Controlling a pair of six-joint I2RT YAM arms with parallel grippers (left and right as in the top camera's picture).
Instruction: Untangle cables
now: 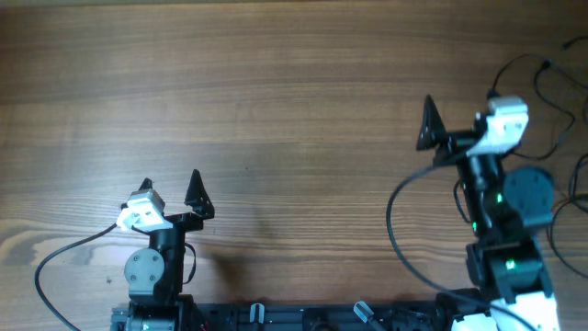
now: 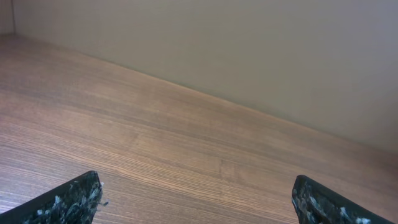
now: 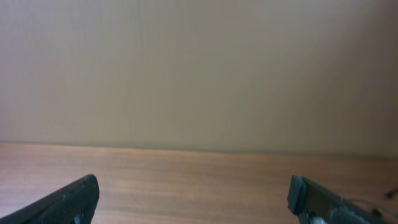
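The cables [image 1: 544, 66] are thin black strands looping loosely on the wooden table at the far right edge of the overhead view, just right of my right arm. A small dark bit [image 3: 390, 194] at the right edge of the right wrist view may be one strand's end. My right gripper [image 1: 464, 118] is open and empty, to the left of the strands and not touching them. My left gripper [image 1: 171, 187] is open and empty near the front left of the table, far from the cables. Both wrist views show spread fingers [image 2: 196, 196] [image 3: 193, 196] over bare wood.
The thick black arm cable [image 1: 393, 216] curves across the table left of the right arm's base. Another arm cable [image 1: 55, 257] loops at the front left. A plain wall [image 3: 199, 74] stands beyond the table's far edge.
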